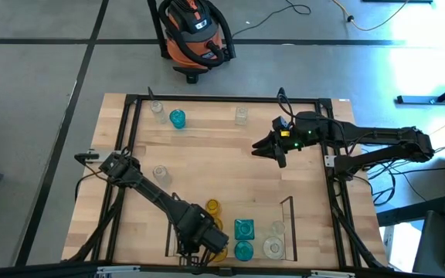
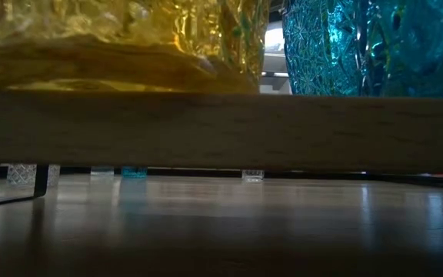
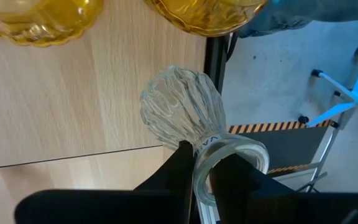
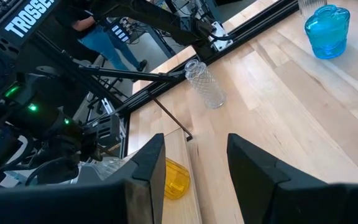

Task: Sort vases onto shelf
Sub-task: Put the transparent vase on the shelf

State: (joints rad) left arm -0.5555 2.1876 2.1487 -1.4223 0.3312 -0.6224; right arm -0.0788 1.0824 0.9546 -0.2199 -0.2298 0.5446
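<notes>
The left gripper (image 3: pixel 205 171) pinches the thick rim of a ribbed clear glass vase (image 3: pixel 182 109) over the pale wood shelf (image 3: pixel 61 106); the right gripper (image 4: pixel 194 168) hangs empty, fingers parted, mid-table.

Above the table you have a grey floor (image 1: pixel 37 116) crossed by dark seam lines. At top centre of the high view stands an orange and black shop vacuum (image 1: pixel 194 31), with a loose cable (image 1: pixel 284 11) trailing to its right. A bright patch of light (image 1: pixel 419 66) falls at upper right.
</notes>
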